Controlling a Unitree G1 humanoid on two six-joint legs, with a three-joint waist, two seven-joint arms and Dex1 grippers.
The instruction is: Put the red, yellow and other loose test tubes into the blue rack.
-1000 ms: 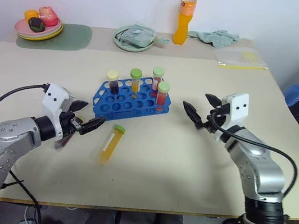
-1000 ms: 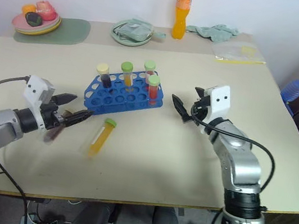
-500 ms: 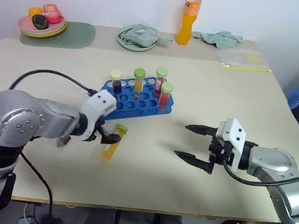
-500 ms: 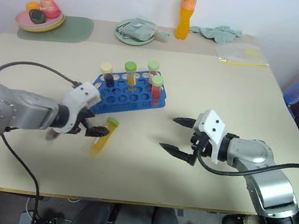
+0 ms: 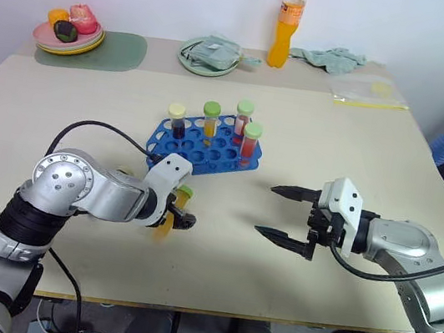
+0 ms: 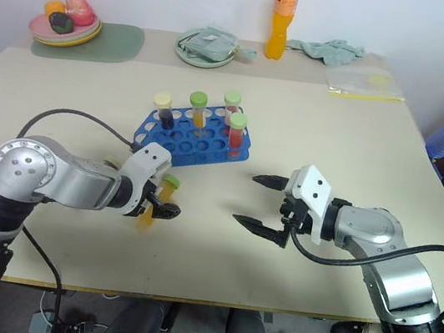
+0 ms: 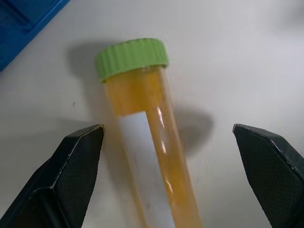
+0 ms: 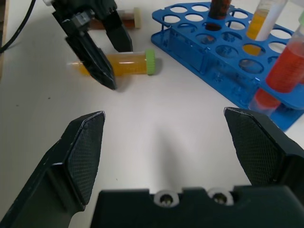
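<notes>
left gripper [image 7: 166, 175]: fingers spread, straddling the yellow tube [image 7: 147, 142], one on each side; no contact visible yet
yellow tube: lying flat on the table [image 5: 334, 150], green cap toward the rack [image 5: 205, 145], just in front of it
second loose tube [image 8: 124, 17]: dark with a cream cap, lying flat just left of the yellow one
rack: three capped tubes upright along the back, a red one at the front right, other front holes free
step: judged as the grasp on the yellow tube, not yet closed
next: close on the tube body, lift, tip it cap-up, drop it into a free hole; round tube may roll if the pinch is off-centre
left arm: forearm lies across the table, wrist pitched steeply down onto the tube
right gripper [image 5: 290, 215]: spread wide, empty, hovering right of the rack, pointing toward the left gripper, well apart from the tubes
</notes>
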